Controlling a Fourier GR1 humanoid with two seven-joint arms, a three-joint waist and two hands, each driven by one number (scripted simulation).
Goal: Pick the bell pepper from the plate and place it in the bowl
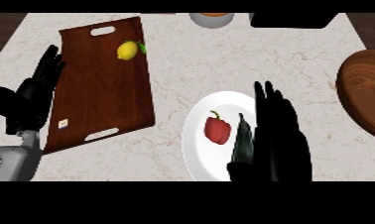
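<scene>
Red bell pepper (217, 129) sits on the plate (198, 158); right hand (282, 139) beside it, fingers straight. Bowl (359, 89) waits.

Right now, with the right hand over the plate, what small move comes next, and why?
Probably shift the right hand a little left and curl its fingers round the pepper. The hand is open beside the pepper, over the plate, and nothing is held yet. The bowl waits at the right edge.
</scene>
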